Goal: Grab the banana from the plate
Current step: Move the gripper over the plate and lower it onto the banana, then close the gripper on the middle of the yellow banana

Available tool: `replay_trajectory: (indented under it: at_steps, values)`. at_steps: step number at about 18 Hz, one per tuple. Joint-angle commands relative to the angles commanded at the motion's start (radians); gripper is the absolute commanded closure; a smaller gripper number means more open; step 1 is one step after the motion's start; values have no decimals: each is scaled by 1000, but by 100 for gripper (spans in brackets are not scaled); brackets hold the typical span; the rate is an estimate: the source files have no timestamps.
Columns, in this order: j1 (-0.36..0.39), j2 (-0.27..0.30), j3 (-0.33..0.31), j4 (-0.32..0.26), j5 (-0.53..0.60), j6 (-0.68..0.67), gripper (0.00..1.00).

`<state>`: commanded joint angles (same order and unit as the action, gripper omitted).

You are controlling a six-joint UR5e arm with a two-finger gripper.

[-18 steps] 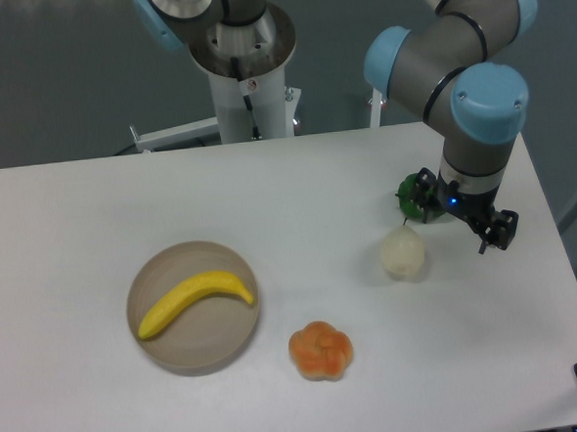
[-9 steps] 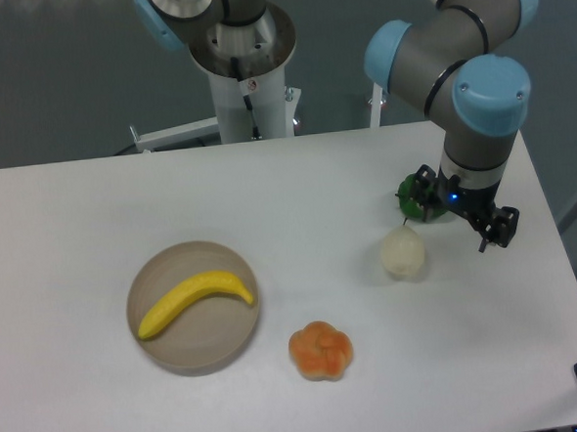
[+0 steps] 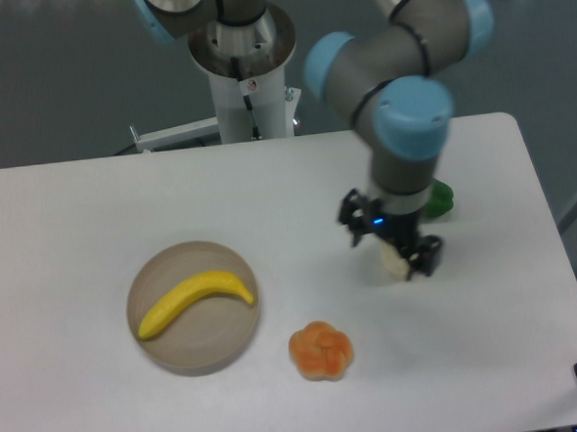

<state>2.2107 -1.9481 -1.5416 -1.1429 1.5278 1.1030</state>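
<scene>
Banana [image 3: 195, 299] on plate [image 3: 196, 349], claw [image 3: 391, 246] open, well apart

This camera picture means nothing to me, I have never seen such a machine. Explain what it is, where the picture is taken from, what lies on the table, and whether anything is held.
The machine is a robot arm, grey tubes linked by light blue joints, mounted on a post behind a white table. The single picture comes from a fixed camera looking down at the table from the front.

At the arm's tip is its end effector, a black two-finger part. It hangs over the right half of the table and holds nothing; whether the fingers are open is hard to tell.

On the table: a round tan plate on the left with a yellow banana lying in it, an orange lobed fruit near the front, a pale round item partly hidden behind the end effector, and a green item behind the arm. The banana is far from the end effector.
</scene>
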Motion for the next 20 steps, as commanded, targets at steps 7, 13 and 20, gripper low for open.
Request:
replay_trajectory:
  at_steps: [7,13,20]
  values:
    - [-215,-75,-130,147,-6,-60,0]
    - [-298,-81,-158,147,-26,-124,0]
    - [-322,-89,-193,149,-26,-253,0]
